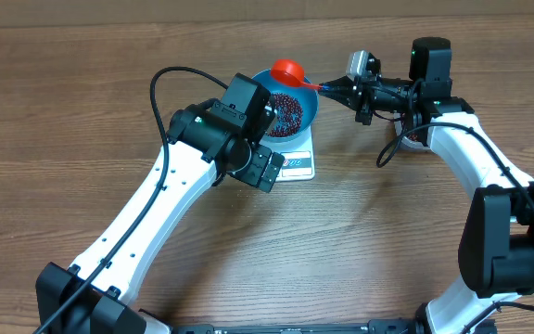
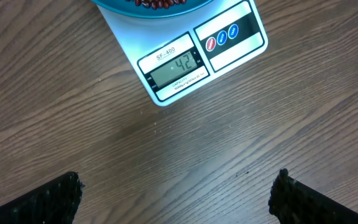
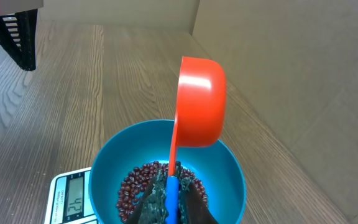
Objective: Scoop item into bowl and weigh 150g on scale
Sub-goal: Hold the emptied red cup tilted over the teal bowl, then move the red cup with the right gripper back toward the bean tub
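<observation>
Overhead view: you are mid-fill, with the scoop tipped above the bowl that sits on the scale.

On the brown wood-grain table, your left gripper hangs with its fingers wide apart and empty beside the flat white rectangular scale. The round bright blue bowl sits on top of that scale. Your right gripper is clamped on the blue handle of the red plastic scoop, held on edge over the bowl. The small dark red-brown beans cover only the bowl's bottom. The display seems to read 42, so I judge more scoops are needed, each smaller as you near target. The scoop's inside faces away, any mark before the digits is unclear, and the bean supply is only partly visible.
</observation>
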Motion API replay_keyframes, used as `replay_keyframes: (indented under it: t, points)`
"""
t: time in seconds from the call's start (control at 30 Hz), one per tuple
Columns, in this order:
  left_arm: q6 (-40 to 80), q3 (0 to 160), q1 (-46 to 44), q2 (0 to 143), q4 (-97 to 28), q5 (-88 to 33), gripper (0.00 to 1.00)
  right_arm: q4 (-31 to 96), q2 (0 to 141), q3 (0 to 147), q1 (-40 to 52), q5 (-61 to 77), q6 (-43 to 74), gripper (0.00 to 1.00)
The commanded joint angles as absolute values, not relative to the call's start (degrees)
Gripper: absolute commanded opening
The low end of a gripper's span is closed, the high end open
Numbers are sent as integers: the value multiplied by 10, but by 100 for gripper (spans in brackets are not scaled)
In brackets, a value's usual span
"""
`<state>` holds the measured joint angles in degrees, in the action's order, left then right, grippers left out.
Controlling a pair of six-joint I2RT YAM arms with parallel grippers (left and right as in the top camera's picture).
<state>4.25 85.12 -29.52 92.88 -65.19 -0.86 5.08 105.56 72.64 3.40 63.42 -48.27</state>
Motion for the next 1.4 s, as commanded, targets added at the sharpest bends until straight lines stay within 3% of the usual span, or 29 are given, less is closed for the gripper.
replay_keyframes:
  t: [0.0,0.6,0.77,0.93,1.2,1.37]
  points:
    - [34,856,-296,922,-654,-7,100,45,1058,732,31,635,-499,4]
    - [34,856,-296,922,-654,-7,99,-93,1051,733,31,692,-527,4]
    - [34,856,-296,922,-654,-7,100,-149,1048,733,31,698,-460,4]
    - [34,856,-296,922,-654,-7,100,-149,1042,733,3,702,-271,4]
    - [34,856,-296,922,-654,-7,100,-188,1041,733,-119,708,331,3]
    - [34,856,-296,922,-654,-7,99,-174,1041,733,-200,747,404,4]
